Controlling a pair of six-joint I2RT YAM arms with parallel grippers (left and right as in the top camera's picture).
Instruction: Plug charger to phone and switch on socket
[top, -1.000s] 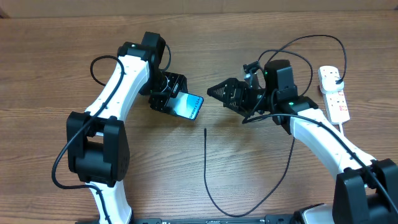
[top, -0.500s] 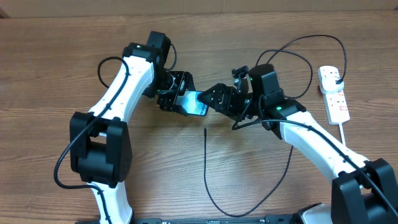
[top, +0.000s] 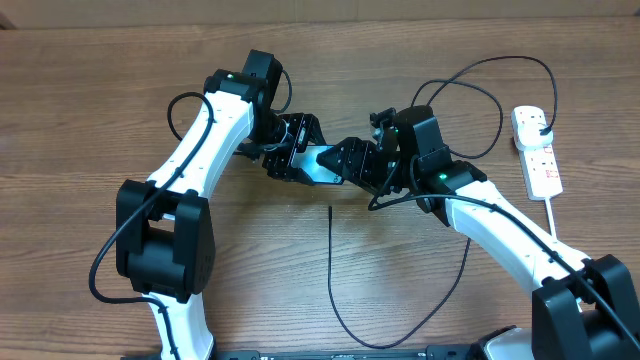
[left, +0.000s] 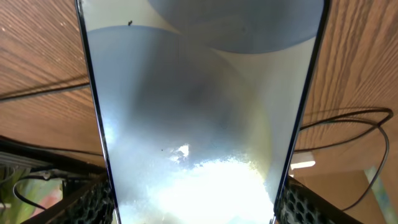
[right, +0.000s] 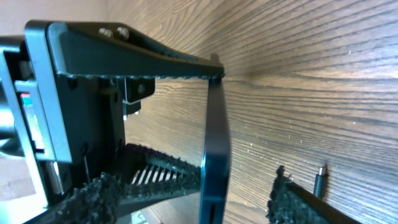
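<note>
The phone has a light blue glowing screen and is held off the table in my left gripper. In the left wrist view the phone fills the frame between the jaws. My right gripper is open, with a finger on each side of the phone's free end. In the right wrist view the phone shows edge-on between the right fingers. The charger's thin black cable lies on the table, with its connector tip just below the grippers; the tip also shows in the right wrist view. The white socket lies at the far right.
The charger cable loops along the front edge and up behind the right arm to a black plug in the socket. The socket's white cord runs down the right side. Wooden table all around.
Both grippers moved toward each other. The left carried the phone to the right, and the right moved left until its open fingers straddle the phone's end.
</note>
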